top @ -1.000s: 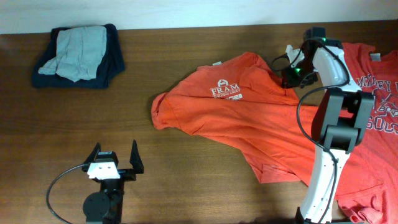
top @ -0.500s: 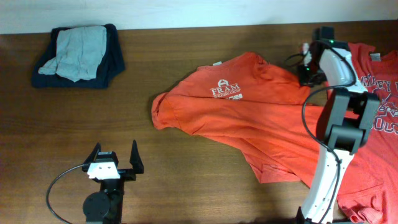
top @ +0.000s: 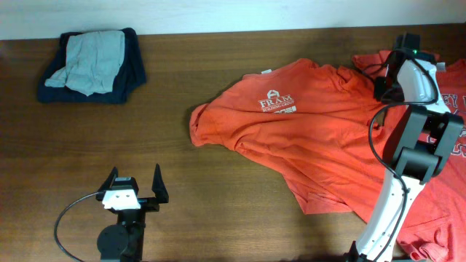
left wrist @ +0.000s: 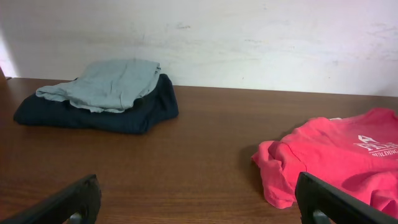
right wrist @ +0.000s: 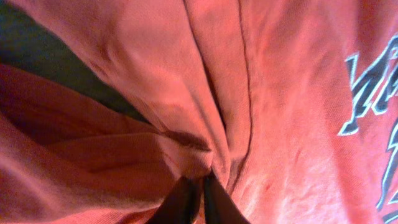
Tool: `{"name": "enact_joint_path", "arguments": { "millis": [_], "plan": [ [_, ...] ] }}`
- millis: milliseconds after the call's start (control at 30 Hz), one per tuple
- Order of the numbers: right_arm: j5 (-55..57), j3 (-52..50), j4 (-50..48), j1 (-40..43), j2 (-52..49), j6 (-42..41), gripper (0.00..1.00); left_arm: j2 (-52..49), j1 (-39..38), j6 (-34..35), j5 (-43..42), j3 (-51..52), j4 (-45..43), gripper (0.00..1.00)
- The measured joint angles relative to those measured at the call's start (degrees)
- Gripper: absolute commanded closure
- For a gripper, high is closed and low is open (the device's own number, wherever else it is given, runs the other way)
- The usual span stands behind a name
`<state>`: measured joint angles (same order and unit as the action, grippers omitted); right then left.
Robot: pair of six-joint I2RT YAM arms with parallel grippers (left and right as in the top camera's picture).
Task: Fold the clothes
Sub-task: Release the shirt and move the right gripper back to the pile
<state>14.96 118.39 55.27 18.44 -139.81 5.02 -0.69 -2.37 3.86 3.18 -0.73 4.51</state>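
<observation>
Folding looks barely begun. The orange T-shirt [top: 306,138] lies rumpled and unfolded on the counter [top: 218,211], centre to right, logo face up. The right gripper [right wrist: 198,186], fingers pressed together, pinches a ridge of cloth, apparently that shirt's far right corner. It sits just beside a second red shirt [top: 451,167], which sprawls unfolded along the right edge. The left gripper [top: 135,175] rests spread wide and empty near the front edge. A folded pile [top: 91,62] of navy and grey sits far left, well apart from the shirts. The bare wood between should give ample room for laying the shirt flat.
</observation>
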Motion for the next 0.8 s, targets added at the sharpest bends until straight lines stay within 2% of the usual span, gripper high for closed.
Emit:
{"name": "enact_joint_path", "arguments": {
  "millis": [100,133,267,300,367,567,800],
  "plan": [
    [-1.11,4.79,2.45,-0.44,-0.20,-0.44,0.70,0.00,0.00,0.00,0.00,0.00,0.00,0.01],
    [-1.53,6.40,3.30,-0.59,-0.22,-0.76,0.62,0.00,0.00,-0.02,0.00,0.00,0.00,0.00],
    [-2.62,18.10,10.64,-1.62,-0.28,-3.63,0.42,0.00,0.00,0.00,0.00,0.00,0.00,0.01],
    [-2.80,20.92,12.59,-1.81,-0.28,-4.39,0.33,0.00,0.00,0.00,0.00,0.00,0.00,0.01],
    [-3.06,26.29,15.37,-2.03,-0.28,-6.12,0.01,0.00,0.00,0.00,0.00,0.00,0.00,0.01],
    [-3.26,36.02,22.99,-2.05,-0.28,-8.87,0.01,0.00,0.00,-0.02,0.00,0.00,0.00,0.01],
    [-3.26,36.44,23.67,-1.97,-0.28,-9.55,0.01,0.00,0.00,0.00,0.00,0.00,0.00,0.01]
  ]
}}
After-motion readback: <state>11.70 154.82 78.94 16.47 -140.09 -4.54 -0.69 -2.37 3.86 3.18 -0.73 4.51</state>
